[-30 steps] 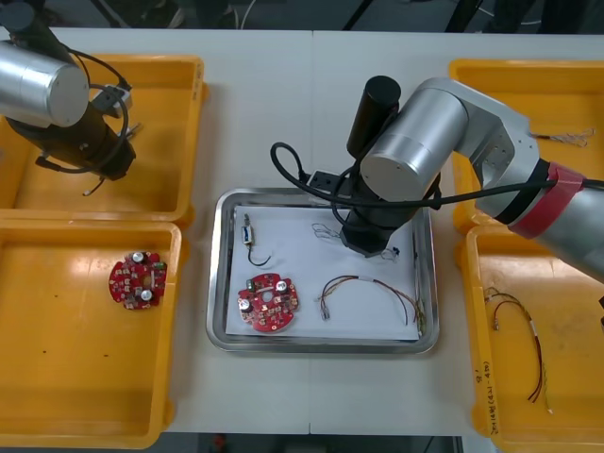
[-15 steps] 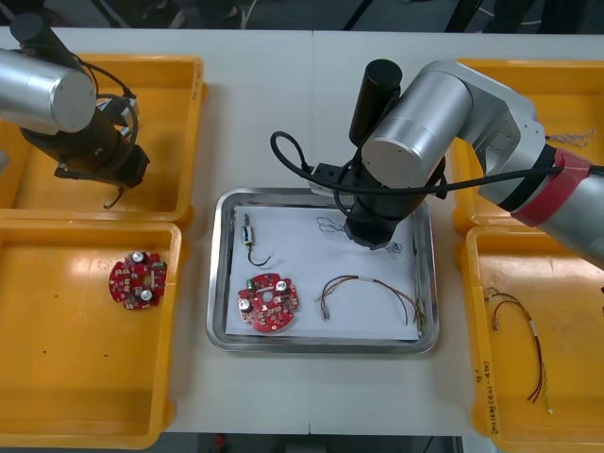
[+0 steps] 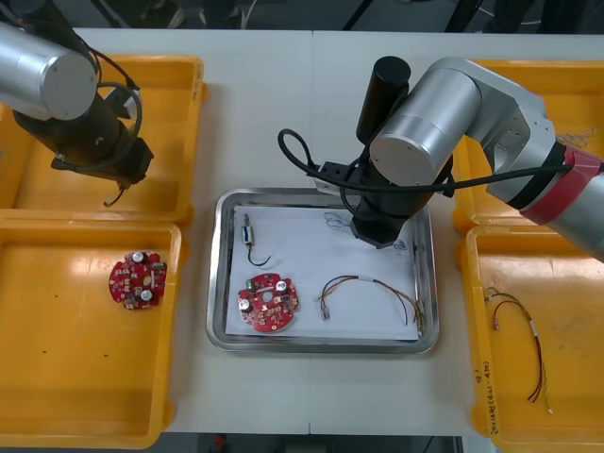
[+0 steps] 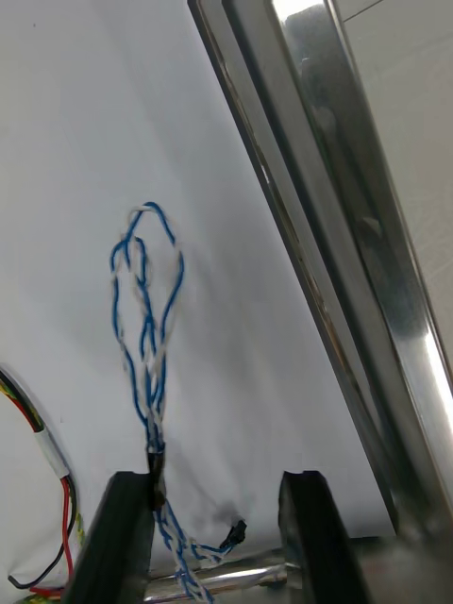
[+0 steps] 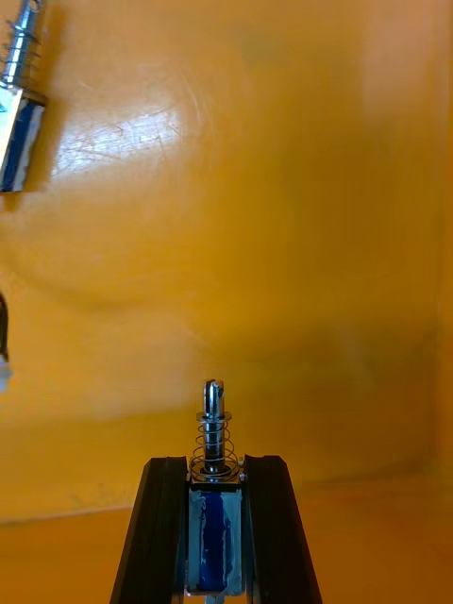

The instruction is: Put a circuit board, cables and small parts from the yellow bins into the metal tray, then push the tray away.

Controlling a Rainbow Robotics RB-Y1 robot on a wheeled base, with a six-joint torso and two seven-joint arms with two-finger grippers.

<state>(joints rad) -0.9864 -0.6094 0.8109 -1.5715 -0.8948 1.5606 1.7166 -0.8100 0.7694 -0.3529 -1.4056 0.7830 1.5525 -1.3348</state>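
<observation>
The left gripper [image 5: 216, 469] is clamped on a small metal part [image 5: 215, 429]: its blue body sits between the fingers, with spring and pin poking out past the tips. It hangs over the floor of the far left bin [image 3: 160, 104], where a second part [image 5: 19, 104] lies well apart from the held one

The right gripper [image 4: 222, 486] has its fingers spread and holds nothing, low over the far right part of the tray [image 3: 219, 274]. The blue and white cable [image 4: 151, 396] lies on the white lining. Its loop reaches out ahead of the fingers and its tail runs along the inner face of one finger [image 4: 127, 528], seemingly touching it. The tray rim passes close beside the other finger

Also in the tray are a board [image 3: 268, 302], a red and yellow cable [image 3: 368, 286] and a third part [image 3: 248, 230] with a black cable [image 3: 257, 258] just beside it. Another board [image 3: 138, 281] lies in the near left bin [image 3: 57, 377]
</observation>
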